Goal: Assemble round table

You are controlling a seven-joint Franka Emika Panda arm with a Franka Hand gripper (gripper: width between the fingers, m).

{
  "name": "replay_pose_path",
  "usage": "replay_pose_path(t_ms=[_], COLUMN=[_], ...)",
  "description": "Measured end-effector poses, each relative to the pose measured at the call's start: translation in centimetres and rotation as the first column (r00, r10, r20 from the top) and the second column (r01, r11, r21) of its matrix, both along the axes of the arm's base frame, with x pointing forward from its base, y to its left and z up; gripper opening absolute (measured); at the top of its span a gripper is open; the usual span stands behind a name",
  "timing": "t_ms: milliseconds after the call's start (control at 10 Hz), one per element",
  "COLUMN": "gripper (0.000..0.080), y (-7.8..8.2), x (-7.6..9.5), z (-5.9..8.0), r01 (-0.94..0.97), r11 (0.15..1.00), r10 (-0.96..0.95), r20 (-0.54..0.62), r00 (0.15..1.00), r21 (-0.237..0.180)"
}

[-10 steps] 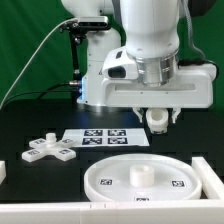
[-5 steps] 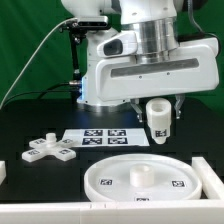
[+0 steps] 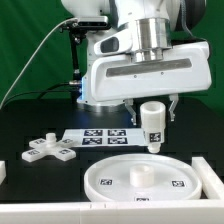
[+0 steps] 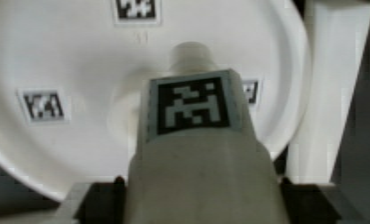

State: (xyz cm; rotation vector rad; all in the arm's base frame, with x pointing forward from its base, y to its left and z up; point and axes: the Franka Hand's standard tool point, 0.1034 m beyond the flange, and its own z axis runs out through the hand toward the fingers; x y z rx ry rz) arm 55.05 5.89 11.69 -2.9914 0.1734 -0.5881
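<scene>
- Gripper (image 3: 152, 108) fingers grasp the short thick cylinder (image 3: 151, 126), upright above the round disc's (image 3: 100, 172) far rim
- Cross-shaped piece (image 3: 47, 150) lies apart, toward the table edge at the exterior view's left

white tagged cylinder (image 3: 151, 124) hangs upright over rimmed disc (image 3: 108, 174); cross piece (image 3: 47, 150) lies apart.

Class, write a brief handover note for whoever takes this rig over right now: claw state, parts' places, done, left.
Claw: shut on the short thick white plastic cylinder, held upright off the table.
Large round white plastic disc: flat on the table, hub bare.
Small white plastic cross-shaped piece: loose, at the exterior view's left.
Done: cylinder picked up. Left: join all three parts.
</scene>
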Motion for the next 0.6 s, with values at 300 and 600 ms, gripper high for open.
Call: replay_pose_path(t_ms=[300,600], gripper=[0.0406,0.0406], y=[0.17,-0.58], x=[0.3,0.51], z=[0.18,-0.36], r01=[0.008,-0.057], r11=[1.0,0.996], r10=[-0.003,0.067], r20=[0.192,0.149], r00=[0.981,0.987], r21=[-0.026,-0.071])
